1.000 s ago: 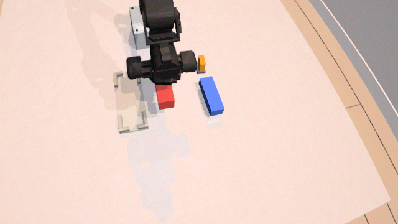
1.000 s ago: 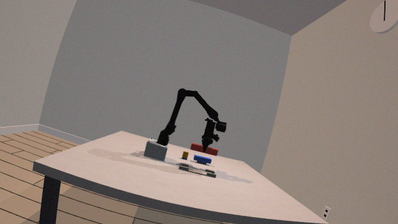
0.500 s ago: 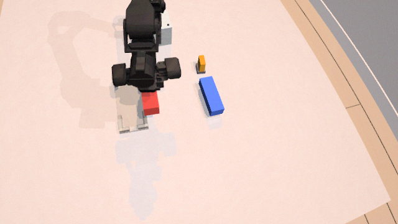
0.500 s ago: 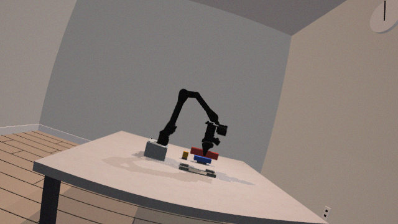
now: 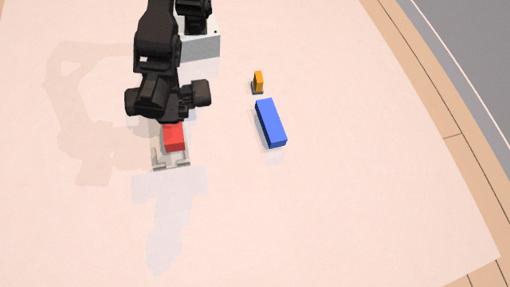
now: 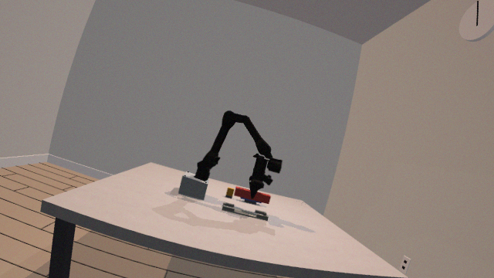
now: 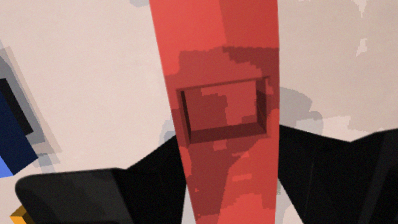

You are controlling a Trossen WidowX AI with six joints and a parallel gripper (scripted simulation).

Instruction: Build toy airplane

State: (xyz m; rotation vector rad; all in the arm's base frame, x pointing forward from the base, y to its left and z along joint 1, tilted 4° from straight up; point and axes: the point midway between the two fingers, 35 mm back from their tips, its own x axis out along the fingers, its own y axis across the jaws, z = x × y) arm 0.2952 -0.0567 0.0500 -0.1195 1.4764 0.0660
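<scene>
One broad pale table (image 5: 319,207) (image 6: 162,235) spreads out under me, its edge well apart from my work, with open room between the blue wing (image 5: 272,121) (image 7: 15,135) and that edge in the top view. Below my jaws (image 6: 253,196) lies the pale cradle (image 5: 158,167) (image 6: 245,212), low-walled at its corners, and I have the red fuselage (image 5: 174,137) (image 6: 249,194) (image 7: 225,30) gripped above it, raised clear in the exterior view. It's long, boxy and bright, with a rectangular socket (image 7: 225,110) facing up between my black fingers, and shadow patches across its top. The wing, a long block, lies beside the cradle, apart from it; the smaller orange tail fin (image 5: 258,81) (image 6: 230,192) (image 7: 19,216) stands near one end of the wing. Now, what's hidden: my own arm (image 5: 157,36) (image 6: 221,139) covers the fuselage's rear from the top, the wrist view cuts off both its ends, and the fin is just a corner there.
</scene>
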